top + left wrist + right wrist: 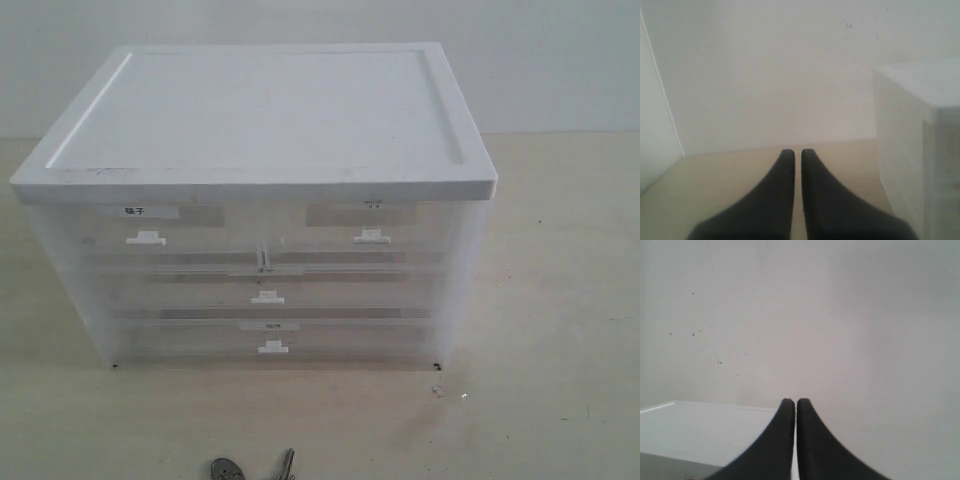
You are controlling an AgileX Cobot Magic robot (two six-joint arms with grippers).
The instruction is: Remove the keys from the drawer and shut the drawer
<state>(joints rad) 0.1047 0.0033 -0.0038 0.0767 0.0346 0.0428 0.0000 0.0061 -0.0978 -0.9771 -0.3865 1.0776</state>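
Observation:
The keys (228, 470) lie on the table in front of the cabinet, at the bottom edge of the exterior view; only a dark round tag and a grey key tip (287, 464) show. The white drawer cabinet (260, 180) stands with every drawer front (268, 300) pushed in flush. Neither gripper appears in the exterior view. My left gripper (797, 152) is shut with nothing between its fingers and hovers over the table beside the cabinet's side (910, 145). My right gripper (795, 402) is shut and empty, above the level of the cabinet's top (700, 425).
A pale wall (560, 60) rises behind the cabinet. Beige tabletop (560, 300) stretches to the right of the cabinet and in front of it. In the left wrist view a white wall panel (655, 125) stands beside the table.

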